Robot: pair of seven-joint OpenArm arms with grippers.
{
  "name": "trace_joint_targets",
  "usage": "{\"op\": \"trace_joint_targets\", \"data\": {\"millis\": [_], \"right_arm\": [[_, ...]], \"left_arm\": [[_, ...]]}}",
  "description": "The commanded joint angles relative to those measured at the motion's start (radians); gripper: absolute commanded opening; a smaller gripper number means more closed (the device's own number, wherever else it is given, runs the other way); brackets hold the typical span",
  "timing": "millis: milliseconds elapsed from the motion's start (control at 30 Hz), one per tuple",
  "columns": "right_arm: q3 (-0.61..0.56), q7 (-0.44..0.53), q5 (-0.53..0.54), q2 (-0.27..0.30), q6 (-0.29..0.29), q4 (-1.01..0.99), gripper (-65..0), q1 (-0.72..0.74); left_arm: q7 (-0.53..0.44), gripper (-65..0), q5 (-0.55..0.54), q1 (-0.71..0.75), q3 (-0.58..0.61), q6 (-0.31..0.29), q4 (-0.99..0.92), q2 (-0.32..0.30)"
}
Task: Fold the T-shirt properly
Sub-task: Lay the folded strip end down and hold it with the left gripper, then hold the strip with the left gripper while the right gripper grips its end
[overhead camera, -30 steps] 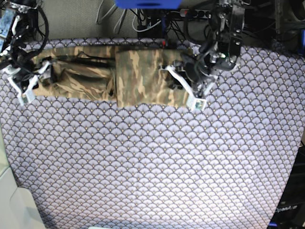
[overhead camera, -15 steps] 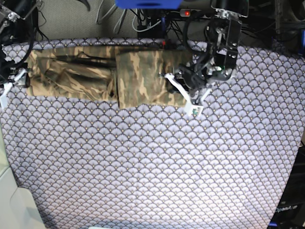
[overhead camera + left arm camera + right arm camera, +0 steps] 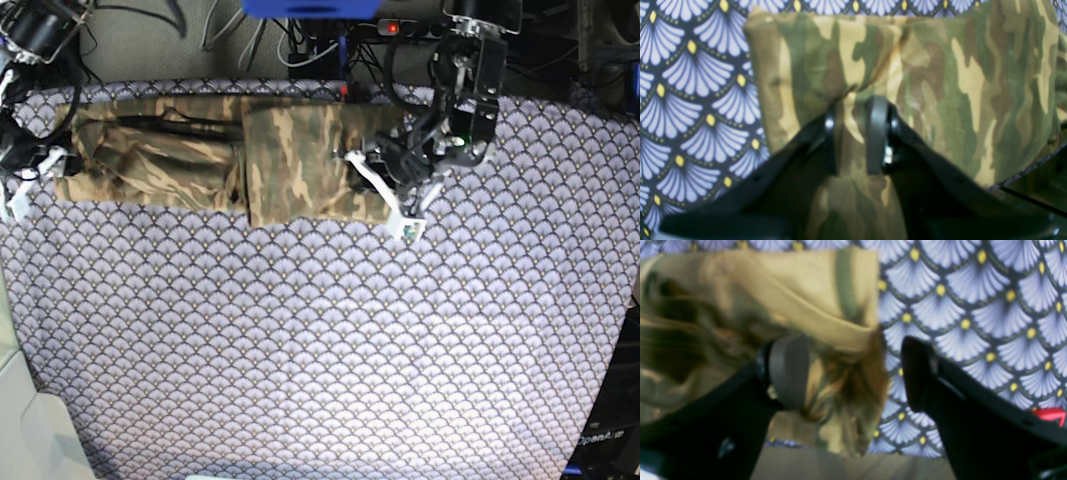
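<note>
The T-shirt (image 3: 230,160) is laid in a long folded band along the upper part of the base view, on the purple fan-patterned tablecloth (image 3: 320,340) of the tabletop. Cables (image 3: 300,45) are seen beyond the far edge. The left claw (image 3: 857,133) is partly open above the cloth, as shown only in its wrist view. The right claw (image 3: 853,370) stands wide apart at the shirt's left end. The lower part of the frame is open.

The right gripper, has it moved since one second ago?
Yes. The right gripper shifted outward, toward the purple fan-patterned tablecloth's side edge, off the camouflage T-shirt's end.

1 T-shirt (image 3: 220,160), 1 tablecloth (image 3: 330,340), 2 grippers.
</note>
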Motion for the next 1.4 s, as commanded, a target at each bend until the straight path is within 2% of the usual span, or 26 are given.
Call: {"op": "trace_joint_targets", "data": {"millis": [0,167,600,967,1200,1367], "right_arm": [[0.003,0.023,0.007,0.021,0.0,-0.002,-20.6,0.015],[0.003,0.075,0.007,0.042,0.0,-0.03,-20.6,0.016],[0.003,0.101,0.004,0.05,0.0,-0.03,-20.6,0.006],[0.003,0.099,0.004,0.039,0.0,-0.03,-20.6,-0.022],[0.001,0.099,0.004,0.005,0.0,-0.03,-20.6,-0.039],[-0.046,0.095,0.006,-0.008,0.0,-0.026,-20.6,-0.042]], "left_arm": [[-0.007,-52.9,-0.006,0.006,0.0,-0.004,0.017,0.0],[-0.007,-52.9,-0.006,0.006,0.0,-0.004,0.017,0.0],[-0.005,-52.9,-0.006,0.0,0.0,-0.004,0.019,0.002],[-0.005,-52.9,-0.006,-0.005,-0.003,-0.004,0.019,0.002],[-0.007,-52.9,-0.006,-0.005,-0.003,-0.004,0.019,0.003],[-0.004,-52.9,-0.006,-0.005,-0.005,-0.004,0.019,0.003]]}}
